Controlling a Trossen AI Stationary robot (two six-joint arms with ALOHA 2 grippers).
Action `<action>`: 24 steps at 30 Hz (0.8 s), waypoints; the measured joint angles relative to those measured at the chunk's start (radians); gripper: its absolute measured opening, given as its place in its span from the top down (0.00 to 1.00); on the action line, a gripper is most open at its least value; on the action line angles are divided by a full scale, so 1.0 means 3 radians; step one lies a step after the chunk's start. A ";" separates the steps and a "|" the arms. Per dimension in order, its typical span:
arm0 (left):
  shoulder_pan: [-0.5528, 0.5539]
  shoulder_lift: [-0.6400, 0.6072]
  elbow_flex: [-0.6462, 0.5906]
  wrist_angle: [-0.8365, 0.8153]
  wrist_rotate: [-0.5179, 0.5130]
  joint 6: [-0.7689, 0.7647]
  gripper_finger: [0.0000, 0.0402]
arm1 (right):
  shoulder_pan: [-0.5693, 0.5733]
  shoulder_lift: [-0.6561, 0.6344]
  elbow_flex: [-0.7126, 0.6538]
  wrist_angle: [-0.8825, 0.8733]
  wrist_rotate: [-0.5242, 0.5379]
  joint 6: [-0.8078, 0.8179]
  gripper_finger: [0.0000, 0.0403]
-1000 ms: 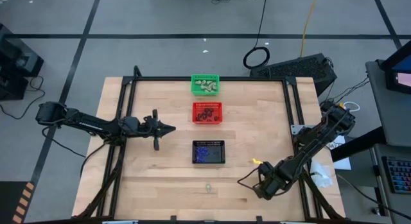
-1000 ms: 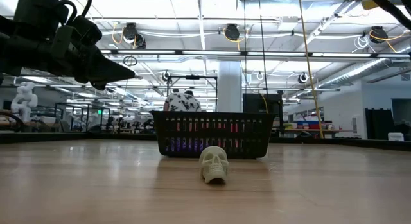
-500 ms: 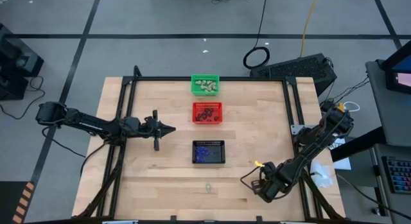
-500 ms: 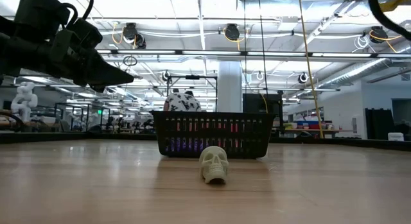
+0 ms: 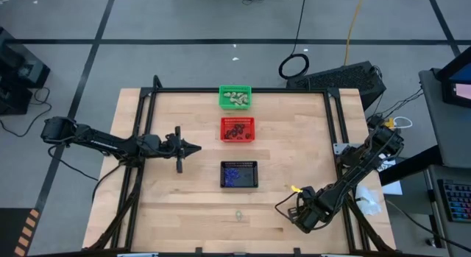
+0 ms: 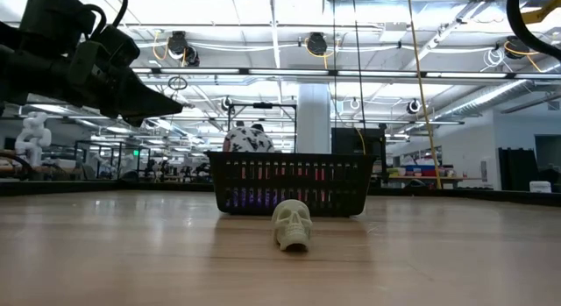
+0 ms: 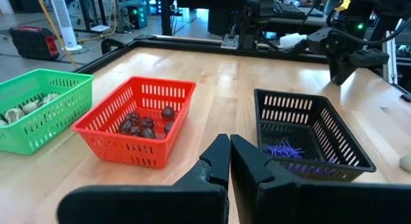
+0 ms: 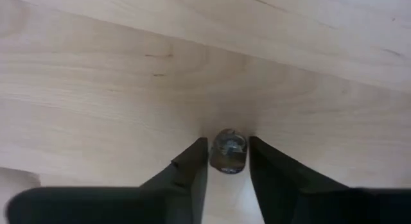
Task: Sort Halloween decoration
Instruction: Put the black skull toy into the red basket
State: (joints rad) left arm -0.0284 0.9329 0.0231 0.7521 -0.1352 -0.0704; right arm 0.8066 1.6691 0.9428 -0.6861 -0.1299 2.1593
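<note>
- right gripper (image 8: 227,161) down at the table's (image 5: 184,205) near right corner, fingers (image 8: 190,166) on either side of a small dark trinket (image 8: 228,151), still closing on it.
- left gripper (image 7: 229,150) closed, empty, over the left half of the table.
- cream skull (image 6: 292,224) alone near the front edge.
- cream pieces in green basket (image 5: 235,97), dark ones in red basket (image 5: 238,129), purple ones in black basket (image 5: 239,174).
</note>
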 joint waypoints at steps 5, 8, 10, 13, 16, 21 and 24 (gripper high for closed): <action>0.0000 0.0000 0.0000 0.0000 0.0000 0.0000 0.98 | -0.0002 -0.0002 0.0003 0.0003 -0.0003 -0.0223 0.87; 0.0000 0.0000 0.0000 0.0000 0.0000 0.0000 0.98 | -0.0018 -0.0040 -0.0001 -0.0001 -0.0019 -0.0381 0.88; 0.0000 0.0000 0.0000 0.0000 0.0001 0.0000 0.98 | -0.0049 -0.0099 -0.0003 -0.0005 -0.0035 -0.0468 0.87; 0.0000 0.0000 0.0000 0.0000 0.0000 0.0000 0.98 | -0.0118 -0.0203 -0.0003 -0.0001 0.0000 -0.0674 0.86; 0.0000 0.0000 0.0000 0.0000 0.0000 0.0001 0.98 | -0.0211 -0.0312 -0.0003 0.0003 0.0079 -0.0965 0.86; 0.0000 -0.0001 0.0000 -0.0001 0.0000 0.0000 0.98 | -0.0414 -0.0603 -0.0003 -0.0010 0.0107 -0.1372 0.86; 0.0000 0.0000 0.0000 -0.0003 0.0000 0.0000 0.98 | -0.0597 -0.0767 -0.0001 -0.0013 0.0272 -0.1689 0.86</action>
State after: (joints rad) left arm -0.0284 0.9329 0.0231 0.7513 -0.1352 -0.0704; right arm 0.6275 1.4392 0.9424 -0.6899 -0.0484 1.6526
